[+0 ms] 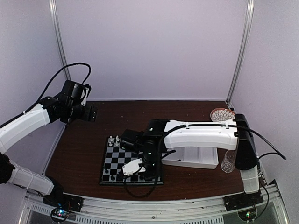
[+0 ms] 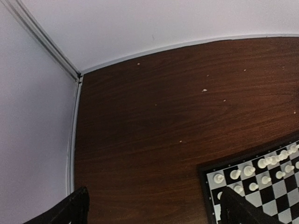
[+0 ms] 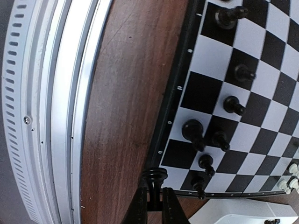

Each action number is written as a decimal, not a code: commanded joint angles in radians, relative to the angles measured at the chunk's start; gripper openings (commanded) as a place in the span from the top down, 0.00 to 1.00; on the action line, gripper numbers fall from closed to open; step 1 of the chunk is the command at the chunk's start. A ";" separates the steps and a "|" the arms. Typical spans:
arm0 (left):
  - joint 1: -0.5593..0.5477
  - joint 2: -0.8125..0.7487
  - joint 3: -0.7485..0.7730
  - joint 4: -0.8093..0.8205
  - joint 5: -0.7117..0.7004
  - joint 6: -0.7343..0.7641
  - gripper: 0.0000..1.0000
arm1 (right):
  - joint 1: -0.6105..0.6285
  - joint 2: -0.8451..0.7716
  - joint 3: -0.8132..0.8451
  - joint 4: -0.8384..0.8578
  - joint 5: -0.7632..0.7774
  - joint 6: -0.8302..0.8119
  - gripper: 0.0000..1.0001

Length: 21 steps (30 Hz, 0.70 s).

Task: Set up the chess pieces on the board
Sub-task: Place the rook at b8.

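The board (image 1: 122, 161) lies flat on the brown table. White chess pieces (image 1: 114, 140) stand along its far edge and show in the left wrist view (image 2: 261, 170). Several black chess pieces (image 3: 219, 137) stand near the board's (image 3: 243, 107) near edge. My right gripper (image 3: 154, 192) is shut on a black chess piece (image 3: 156, 176), held just above the board's near-right corner; in the top view the right gripper (image 1: 148, 173) hangs low there. My left gripper (image 1: 91, 113) is raised off the board's far-left side, and in its own view the left gripper (image 2: 154, 203) is open and holds nothing.
A white divided tray (image 1: 191, 157) sits just right of the board, under the right arm. A clear glass (image 1: 228, 161) and a patterned bowl (image 1: 222, 114) stand at the right. The metal rail (image 3: 42, 112) runs close to the board's near edge.
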 commanded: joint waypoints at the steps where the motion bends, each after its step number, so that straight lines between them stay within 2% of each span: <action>1: 0.028 -0.052 -0.018 0.053 -0.021 0.031 0.03 | 0.038 0.053 0.066 -0.098 0.125 -0.035 1.00; 7: 0.029 -0.058 -0.015 0.048 0.020 0.027 0.02 | 0.049 0.114 0.128 -0.148 0.152 -0.036 1.00; 21: 0.028 -0.065 -0.018 0.048 0.052 0.019 0.03 | 0.050 0.152 0.142 -0.157 0.213 -0.052 1.00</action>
